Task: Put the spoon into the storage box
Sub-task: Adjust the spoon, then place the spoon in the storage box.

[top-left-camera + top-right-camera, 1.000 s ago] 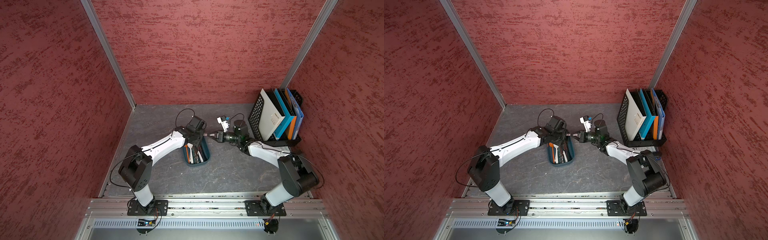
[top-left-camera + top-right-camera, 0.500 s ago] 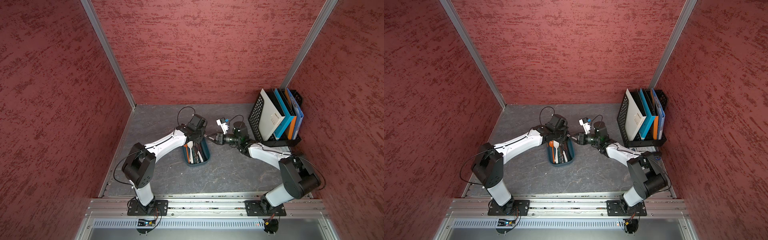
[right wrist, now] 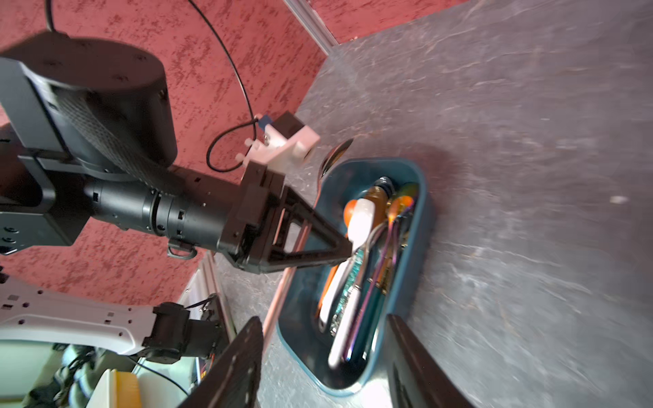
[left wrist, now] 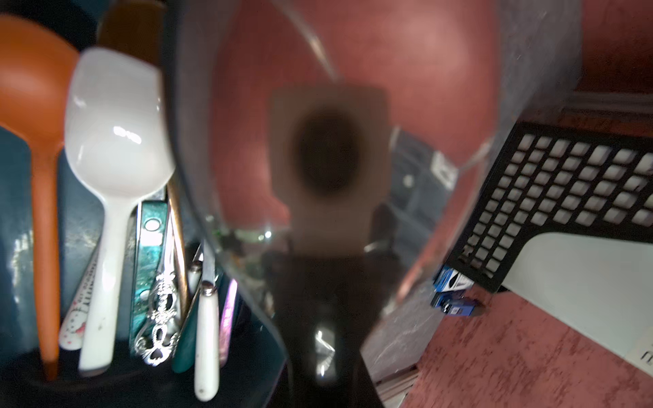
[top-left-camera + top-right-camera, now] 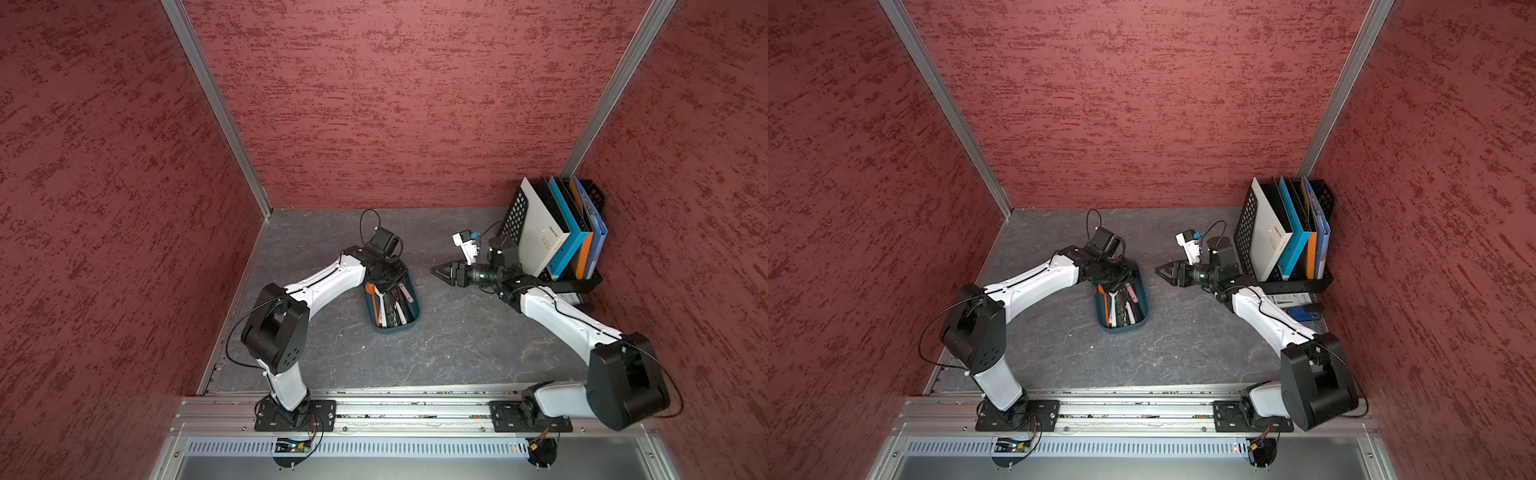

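Observation:
My left gripper [image 5: 385, 286] hangs tips-down over the far end of the dark teal storage box [image 5: 412, 325], shut on a shiny metal spoon [image 4: 353, 106]. The spoon's mirror-like bowl fills the left wrist view, and its handle runs down into the jaws of the left gripper [image 4: 319, 353]. In the right wrist view the spoon [image 3: 335, 155] has its bowl up by the left wrist camera, past the storage box's [image 3: 421, 247] far rim. My right gripper [image 5: 434, 271] [image 3: 323, 318] is open and empty, a short way right of the box.
The box holds an orange spoon [image 4: 31, 88], a white spoon [image 4: 116, 134] and several other utensils. A black mesh file rack [image 5: 515, 212] with folders stands at the back right, with small blue items [image 5: 1304, 311] on the floor beside it. Red walls close in three sides.
The left gripper has shut on the spoon's handle. The right gripper, shut a second ago, has opened and drawn back slightly to the right.

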Robot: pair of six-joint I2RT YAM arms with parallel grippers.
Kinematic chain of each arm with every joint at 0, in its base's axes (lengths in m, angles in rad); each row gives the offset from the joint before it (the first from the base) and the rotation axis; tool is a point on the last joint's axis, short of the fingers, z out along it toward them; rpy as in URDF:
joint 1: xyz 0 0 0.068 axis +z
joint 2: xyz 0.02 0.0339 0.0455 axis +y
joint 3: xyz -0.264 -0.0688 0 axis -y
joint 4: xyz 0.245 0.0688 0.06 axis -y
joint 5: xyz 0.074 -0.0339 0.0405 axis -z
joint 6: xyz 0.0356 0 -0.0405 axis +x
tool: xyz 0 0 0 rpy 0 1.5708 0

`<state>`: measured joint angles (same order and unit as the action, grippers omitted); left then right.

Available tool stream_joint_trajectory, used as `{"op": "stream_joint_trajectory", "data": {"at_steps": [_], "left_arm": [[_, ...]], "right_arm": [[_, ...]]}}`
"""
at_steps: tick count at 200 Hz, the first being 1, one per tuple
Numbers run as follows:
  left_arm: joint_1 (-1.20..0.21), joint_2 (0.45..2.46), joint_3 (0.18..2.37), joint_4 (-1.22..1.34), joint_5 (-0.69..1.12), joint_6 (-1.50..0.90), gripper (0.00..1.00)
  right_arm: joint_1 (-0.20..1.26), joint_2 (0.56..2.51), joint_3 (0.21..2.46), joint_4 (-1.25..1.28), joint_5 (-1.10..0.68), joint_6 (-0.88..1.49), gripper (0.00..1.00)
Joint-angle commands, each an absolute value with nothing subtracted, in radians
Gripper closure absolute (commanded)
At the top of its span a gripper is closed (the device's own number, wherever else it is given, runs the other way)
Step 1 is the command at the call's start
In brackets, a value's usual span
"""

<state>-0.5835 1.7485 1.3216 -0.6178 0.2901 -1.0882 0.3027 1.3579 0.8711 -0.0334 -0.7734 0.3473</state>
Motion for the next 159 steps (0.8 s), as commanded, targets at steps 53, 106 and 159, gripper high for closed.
{"op": "stream_joint_trajectory", "data": {"at_steps": [53, 106, 159], "left_arm": [[-0.586, 1.863, 1.301, -0.722, 0.397, -0.947, 0.98], [-0.589, 1.948, 1.343, -0.796, 0.424, -0.938, 0.89], [-0.598, 1.942, 1.391, -0.898, 0.360, -0.909, 0.56]], "right_arm": [[0.287, 1.332, 0.878, -0.234, -0.693, 0.231, 0.43], [0.288, 1.300, 0.839, -0.257, -0.663, 0.210, 0.42], [0.285, 1.318, 0.841, -0.263, -0.669, 0.195, 0.42]]}}
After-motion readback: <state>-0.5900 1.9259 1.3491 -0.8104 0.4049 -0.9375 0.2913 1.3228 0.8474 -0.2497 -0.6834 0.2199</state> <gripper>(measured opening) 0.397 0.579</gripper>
